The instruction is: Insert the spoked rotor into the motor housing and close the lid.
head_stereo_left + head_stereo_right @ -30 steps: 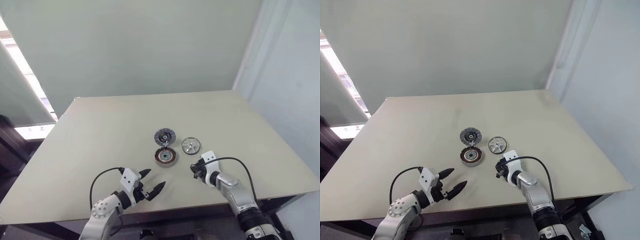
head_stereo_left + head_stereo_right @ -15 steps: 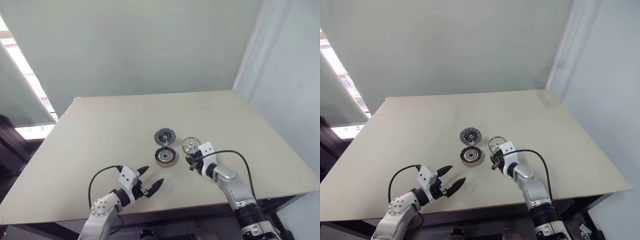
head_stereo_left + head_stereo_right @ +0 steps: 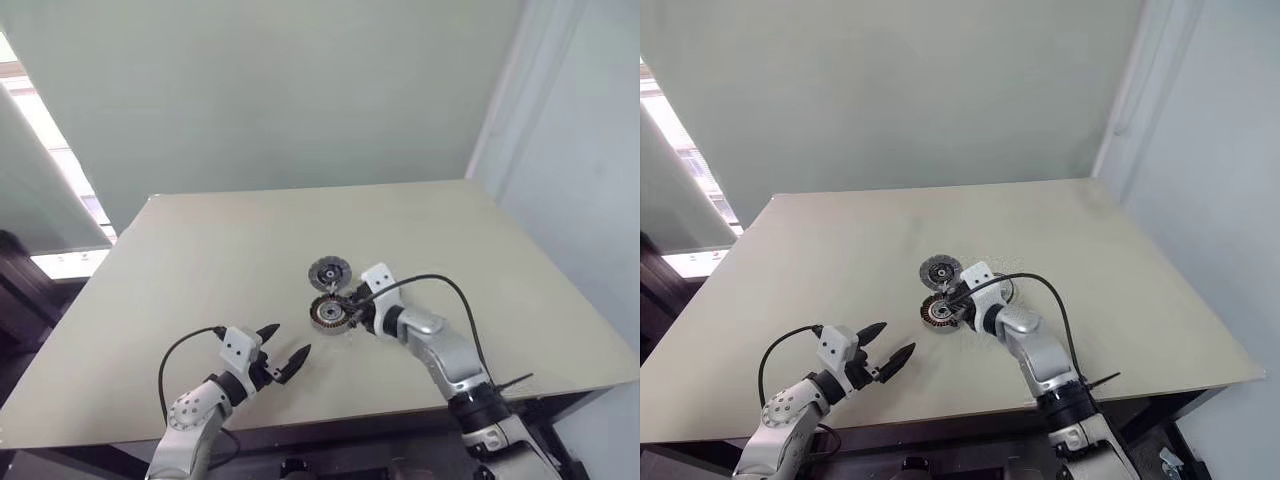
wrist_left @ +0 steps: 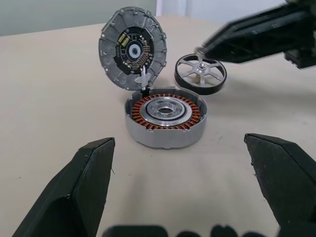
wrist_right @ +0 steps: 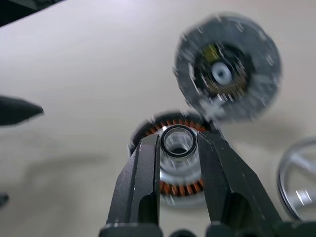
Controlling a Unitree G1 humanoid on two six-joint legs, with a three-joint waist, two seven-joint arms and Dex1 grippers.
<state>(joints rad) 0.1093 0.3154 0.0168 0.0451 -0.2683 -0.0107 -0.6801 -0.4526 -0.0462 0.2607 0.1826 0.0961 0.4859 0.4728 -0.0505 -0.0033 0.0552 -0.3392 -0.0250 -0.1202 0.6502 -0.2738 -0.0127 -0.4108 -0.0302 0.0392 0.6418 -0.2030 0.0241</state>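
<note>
- The right pincer (image 3: 350,314) is clamped on a small ring (image 5: 177,141), close over the motor housing (image 3: 328,314).
- The spoked rotor (image 4: 200,74) lies on the table (image 3: 200,260) at the housing's 2 o'clock, beside that pincer.
- The left pincer (image 3: 284,342) gapes empty, with the housing at its 1 o'clock.

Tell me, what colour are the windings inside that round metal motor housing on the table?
Reddish-brown copper, ringing a silver centre in the motor housing; clearest in the left wrist view.

Above the motor housing (image 4: 166,121) the right hand (image 5: 178,148) blocks access, with the raised lid (image 4: 132,48) behind it.
</note>
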